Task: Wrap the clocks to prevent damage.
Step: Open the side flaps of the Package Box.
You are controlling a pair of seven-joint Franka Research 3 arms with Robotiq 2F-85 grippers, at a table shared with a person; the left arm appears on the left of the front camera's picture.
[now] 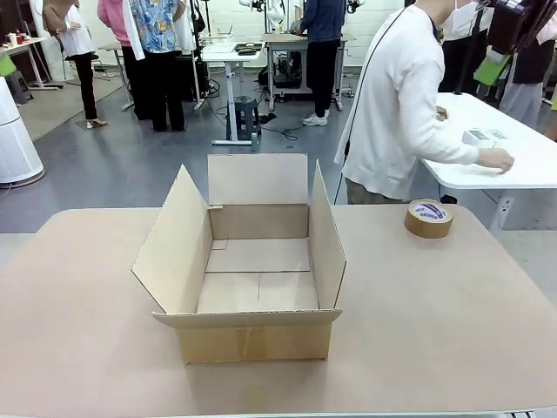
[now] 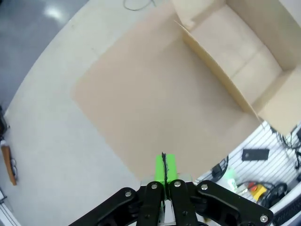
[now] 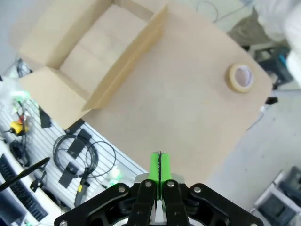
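Showing left gripper [image 2: 163,169] and right gripper [image 3: 160,167] poised high above the table [image 1: 87,287], green pads pressed together on each, nothing pinched between them.

Centred on the table: open cardboard box [image 1: 261,222], mouth upward, four flaps standing, interior bare. From the left fingertips, cardboard box [image 2: 244,56] lying ahead and to the right in the left wrist view. From the right fingertips, cardboard box [image 3: 94,47] lying ahead and to the left in the right wrist view. Judged about equally near to either arm.

Toward the far right of the table, well apart from the box: roll of brown tape [image 1: 428,218], lying flat, hole upward. Judged nearer the right arm.

At the far side, facing a white side table [image 1: 531,174]: person [image 1: 396,104], one hand [image 1: 496,159] resting beside small pale items too small to identify.

Whereabouts of the clocks: cannot tell. Judged necessary before any wrapping: a clock within reach, then jaws spread to receive it.
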